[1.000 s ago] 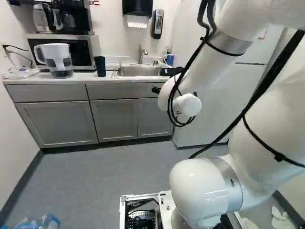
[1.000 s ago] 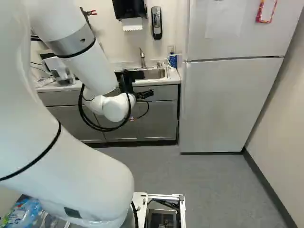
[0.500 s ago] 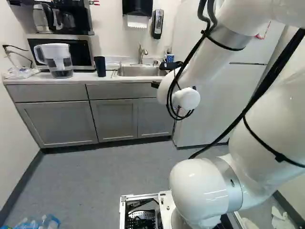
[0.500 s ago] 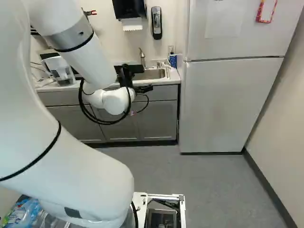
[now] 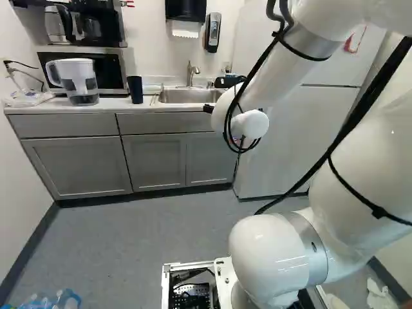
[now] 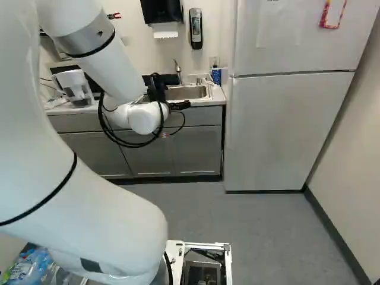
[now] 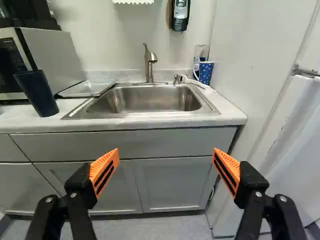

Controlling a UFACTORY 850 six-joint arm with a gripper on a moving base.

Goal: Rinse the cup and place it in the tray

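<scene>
In the right base view my gripper (image 6: 157, 90) is a black shape before the counter, its fingertips hidden. The wrist view shows the gripper (image 7: 166, 165) open, orange pads wide apart, nothing between them. Ahead of it lies the steel sink (image 7: 145, 100) with its faucet (image 7: 150, 62). A dark blue cup (image 7: 37, 93) stands upright on the counter beside the microwave, also seen as the dark cup (image 5: 135, 89) in the left base view. Between cup and sink is a shallow clear tray (image 7: 87, 89). A blue dotted cup (image 7: 205, 72) stands behind the sink's fridge-side corner.
The counter front (image 7: 125, 145) faces the gripper, with the fridge (image 6: 279, 130) beside it. A microwave (image 7: 45, 55) and a water pitcher (image 5: 80, 82) stand on the counter. Plastic bottles (image 5: 55, 300) lie near the base.
The arm's wrist has risen and shifted slightly toward the left in the left base view. The black gripper parts have risen with it. The base and the cups have stayed put.
</scene>
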